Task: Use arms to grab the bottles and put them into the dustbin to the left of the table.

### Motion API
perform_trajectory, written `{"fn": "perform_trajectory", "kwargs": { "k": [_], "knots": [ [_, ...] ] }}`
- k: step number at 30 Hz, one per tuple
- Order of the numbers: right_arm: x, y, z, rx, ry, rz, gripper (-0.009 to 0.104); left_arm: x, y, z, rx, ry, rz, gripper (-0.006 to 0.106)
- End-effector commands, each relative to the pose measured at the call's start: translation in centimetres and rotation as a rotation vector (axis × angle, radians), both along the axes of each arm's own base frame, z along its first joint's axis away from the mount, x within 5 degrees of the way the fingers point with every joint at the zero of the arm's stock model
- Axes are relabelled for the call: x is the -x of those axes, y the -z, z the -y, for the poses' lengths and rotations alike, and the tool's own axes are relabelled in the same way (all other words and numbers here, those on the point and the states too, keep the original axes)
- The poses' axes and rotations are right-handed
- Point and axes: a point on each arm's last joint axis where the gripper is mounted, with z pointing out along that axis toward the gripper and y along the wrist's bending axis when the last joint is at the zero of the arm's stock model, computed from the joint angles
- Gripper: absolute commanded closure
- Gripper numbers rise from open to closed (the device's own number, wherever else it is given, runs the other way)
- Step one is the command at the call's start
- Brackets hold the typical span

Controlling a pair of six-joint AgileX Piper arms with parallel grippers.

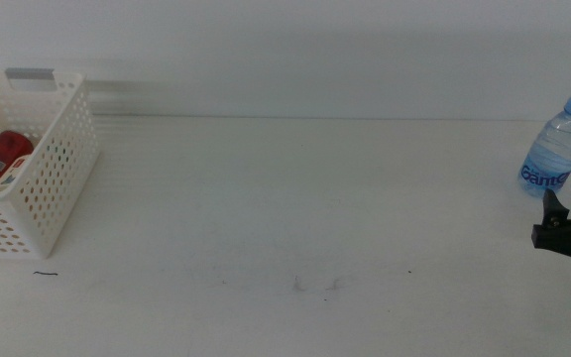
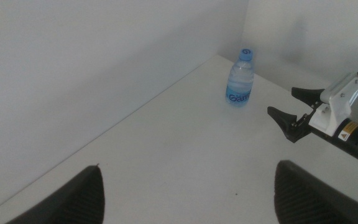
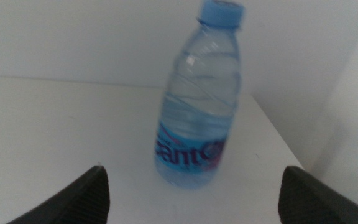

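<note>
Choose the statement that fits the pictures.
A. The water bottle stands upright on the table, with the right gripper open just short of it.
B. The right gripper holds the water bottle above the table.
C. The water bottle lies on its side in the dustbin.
A: the water bottle stands capped on the table, and the right gripper is open beside it, not touching.

clear blue-capped water bottle (image 1: 557, 149), white perforated dustbin (image 1: 53, 174), seemingly red can (image 1: 1, 161)
</note>
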Motion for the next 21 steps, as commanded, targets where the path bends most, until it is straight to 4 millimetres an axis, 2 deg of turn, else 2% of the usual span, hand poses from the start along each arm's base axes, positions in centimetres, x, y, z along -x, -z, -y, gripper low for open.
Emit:
{"fn": "perform_trajectory", "kwargs": {
  "k": [1,7,15,18,21],
  "knots": [
    [-0.4,0.7,0.5,-0.002,0.055,0.025,0.016,0.0,-0.2,0.1,0.006,-0.003,0.006,0.007],
    [-1.6,1.8,0.8,-0.007,0.103,0.003,0.016,0.0,-0.2,0.1,0.008,-0.005,0.009,0.007],
    [-1.6,1.8,0.8,-0.074,0.108,0.019,0.016,-0.1,-0.3,0.0,0.013,-0.011,0.016,0.007],
    [-2.0,1.8,0.1,-0.117,0.039,0.026,0.016,-0.1,-0.3,0.0,0.013,-0.011,0.016,0.007],
    [-3.1,2.4,-0.3,-0.154,0.028,-0.096,0.016,-0.1,-0.3,0.0,0.013,-0.011,0.016,0.007]
  ]
}}
